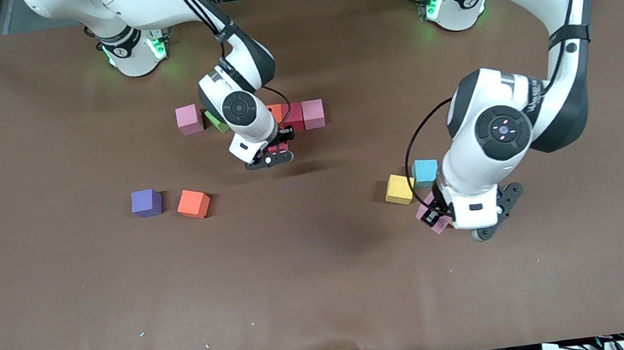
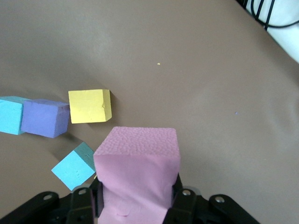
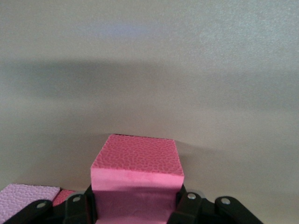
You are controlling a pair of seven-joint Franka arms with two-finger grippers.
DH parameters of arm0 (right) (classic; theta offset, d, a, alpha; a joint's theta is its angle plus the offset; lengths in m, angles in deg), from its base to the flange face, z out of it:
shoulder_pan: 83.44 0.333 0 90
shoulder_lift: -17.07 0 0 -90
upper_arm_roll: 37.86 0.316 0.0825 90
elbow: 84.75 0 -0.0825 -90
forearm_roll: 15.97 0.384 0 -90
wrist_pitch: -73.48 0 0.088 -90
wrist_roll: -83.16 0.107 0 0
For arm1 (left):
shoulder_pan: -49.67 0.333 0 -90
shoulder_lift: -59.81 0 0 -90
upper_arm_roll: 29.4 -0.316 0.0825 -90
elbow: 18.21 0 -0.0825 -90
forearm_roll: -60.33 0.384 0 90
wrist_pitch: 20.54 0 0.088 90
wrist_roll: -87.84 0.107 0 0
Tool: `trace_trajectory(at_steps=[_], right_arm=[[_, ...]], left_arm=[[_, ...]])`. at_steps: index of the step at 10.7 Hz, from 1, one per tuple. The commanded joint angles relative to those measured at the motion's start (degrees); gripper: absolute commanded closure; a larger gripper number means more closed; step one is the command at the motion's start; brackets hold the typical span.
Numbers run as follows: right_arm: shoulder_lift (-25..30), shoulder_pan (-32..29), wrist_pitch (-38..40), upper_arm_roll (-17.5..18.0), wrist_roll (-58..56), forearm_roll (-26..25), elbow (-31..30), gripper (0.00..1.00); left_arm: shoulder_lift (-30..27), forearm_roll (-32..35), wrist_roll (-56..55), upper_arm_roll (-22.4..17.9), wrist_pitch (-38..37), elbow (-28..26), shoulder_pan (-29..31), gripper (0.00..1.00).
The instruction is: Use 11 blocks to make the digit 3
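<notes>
While both grippers clasp blocks, other blocks lie scattered on the table (image 1: 67, 327).
Front view: the right gripper (image 1: 278, 149) holds a crimson block (image 1: 277, 147) just beside a row of orange (image 1: 275, 112), crimson (image 1: 295, 116) and pink (image 1: 313, 113) blocks; the left gripper (image 1: 435, 218) grips a pink block (image 1: 426, 208) near yellow (image 1: 399, 189) and cyan (image 1: 425, 171) ones. Left wrist view: fingers (image 2: 175, 191) clamp the pink block (image 2: 138, 163) above the table. Right wrist view: fingers (image 3: 180, 205) clamp the crimson block (image 3: 136, 170).

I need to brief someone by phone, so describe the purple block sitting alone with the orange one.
Toward the right arm's end of the brown table, two small foam cubes sit side by side. The purple foam cube lies beside the orange foam cube, on the side toward the table's end.
</notes>
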Motion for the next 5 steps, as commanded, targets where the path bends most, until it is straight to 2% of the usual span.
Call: trace_trajectory(at_steps=[1,5], right_arm=[[2.3,0.5,-0.7,-0.4,1.2,0.3,-2.9,0.76],[2.7,1.0,-0.7,-0.4,2.1,0.3,-3.5,0.76]], left_arm=[[-2.7,-1.3,-0.8,0.1,-0.9,-1.3,0.9,1.00],[-2.8,-1.3,-0.9,0.1,-0.9,-1.3,0.9,1.00]])
